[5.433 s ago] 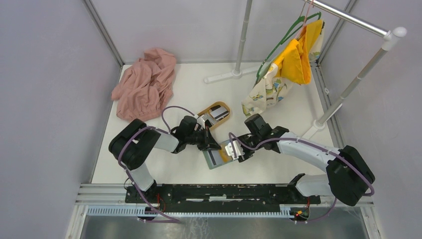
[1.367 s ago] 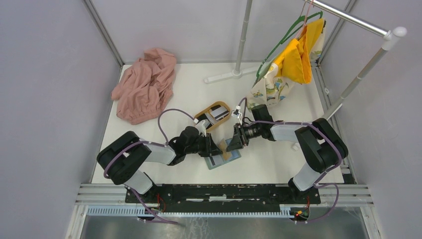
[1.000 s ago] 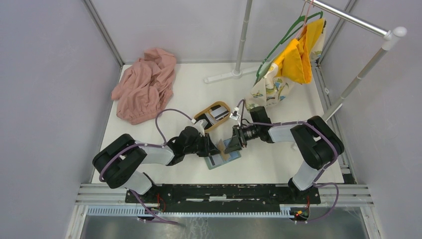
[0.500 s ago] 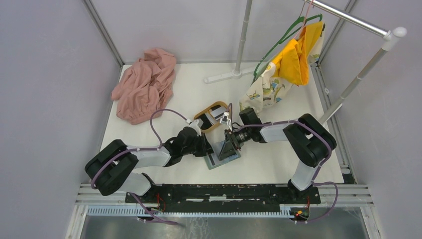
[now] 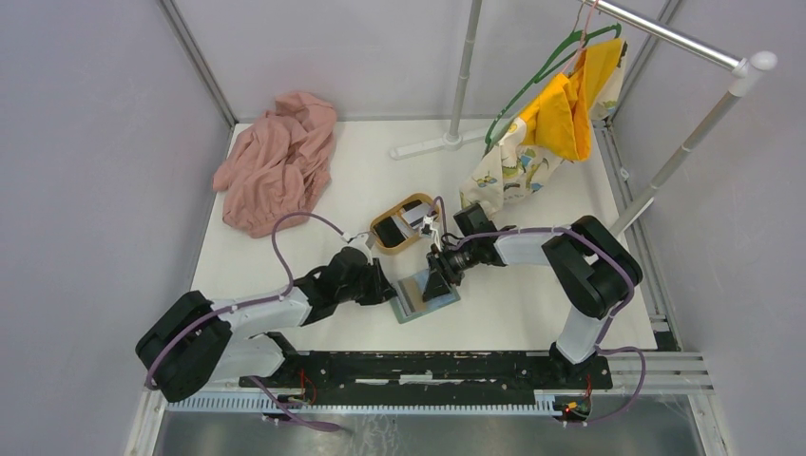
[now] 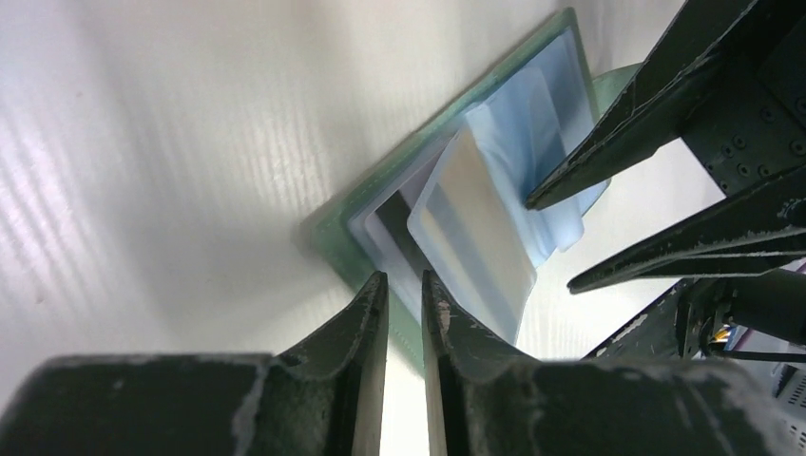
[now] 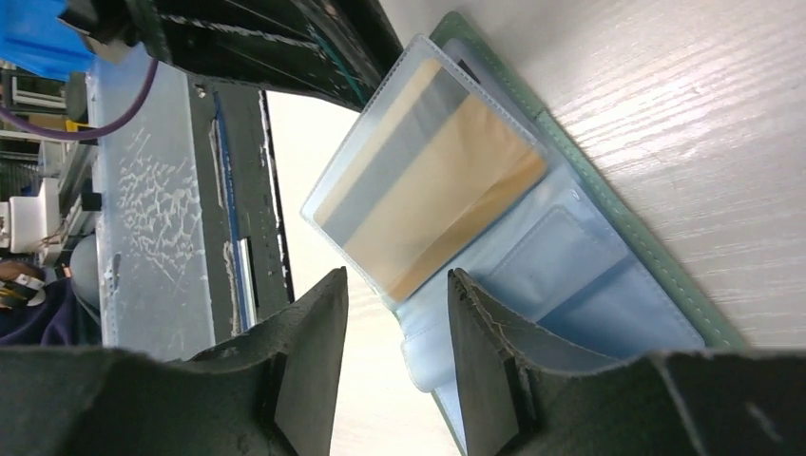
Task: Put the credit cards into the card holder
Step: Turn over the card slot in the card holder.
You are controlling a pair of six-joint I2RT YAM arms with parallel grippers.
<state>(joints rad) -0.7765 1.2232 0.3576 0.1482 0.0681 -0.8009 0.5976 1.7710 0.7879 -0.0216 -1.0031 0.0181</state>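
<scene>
**Open card holder (image 5: 413, 302)** lying flat on the table (image 5: 532, 313), directly under the right pincer (image 5: 437, 285) and just ahead of the tips of the left pincer (image 5: 387, 290). Over the last second and a half the right pincer has swung in from the holder's right edge to stand over its pages. The left arm has meanwhile stretched out low, its pincer easing slightly back toward the holder's near edge. Right pincer: released, fingers spread with nothing between them, straddling a clear sleeve (image 7: 380, 142) in which one card (image 7: 447, 180), tan with a grey band, sits. Left pincer: fingers drawn almost together, only a slit of table showing between them, grasping nothing. Whether its tips touch the holder's green border cannot be told. Just beyond both pincers, on the side away from the arm bases, the wooden tray (image 5: 409, 198) holds further credit cards (image 5: 388, 229), one black and one grey-white. Judgement: one card appears seated, the right pincer is free to let go of the page, and the tray cards remain to be fetched.
</scene>
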